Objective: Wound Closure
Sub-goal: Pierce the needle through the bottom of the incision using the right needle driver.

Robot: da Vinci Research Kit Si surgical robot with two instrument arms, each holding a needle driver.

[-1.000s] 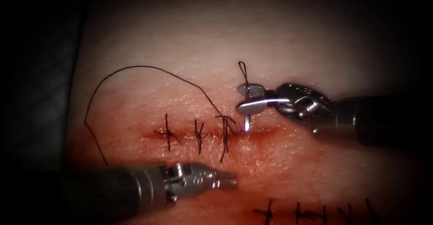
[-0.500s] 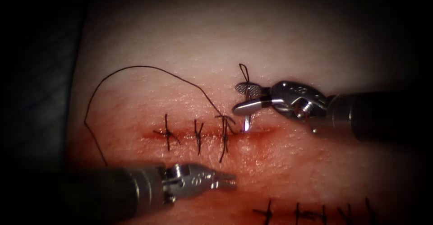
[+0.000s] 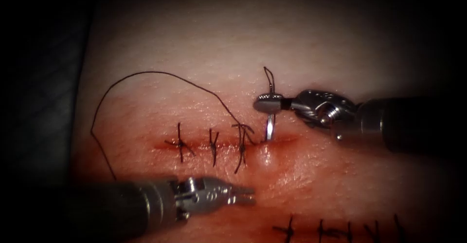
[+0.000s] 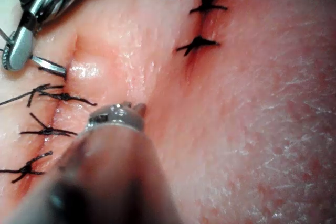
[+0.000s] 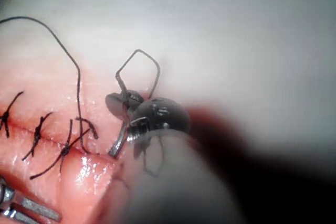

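Note:
My right tool [image 3: 267, 102] is shut on the curved needle [image 3: 269, 126] near its thread end. The needle stands steeply and enters the tissue [image 3: 340, 184] at the cut [image 3: 284, 140], just right of the three stitches [image 3: 214, 145]. A small bump of tissue rises in front of the entry point. The dark thread [image 3: 146, 75] loops up from the needle's end and arcs far to the left. My left tool [image 3: 249, 195] lies low in front of the cut, jaws slightly apart, holding nothing. The right wrist view shows the needle [image 5: 118, 140] under the shut jaws; the left wrist view shows it too [image 4: 50, 65].
A second stitched row [image 3: 340, 228] runs along the near right edge of the tissue. The thread's long arc [image 3: 95, 136] comes down on the left and passes behind the left tool's shaft [image 3: 112, 209]. Red fluid wets the tissue around the cut.
My right tool's jaws, open around the needle a second ago, have shut on it. The needle now stands more upright, and the tissue in front of it has bulged. The left tool stayed still.

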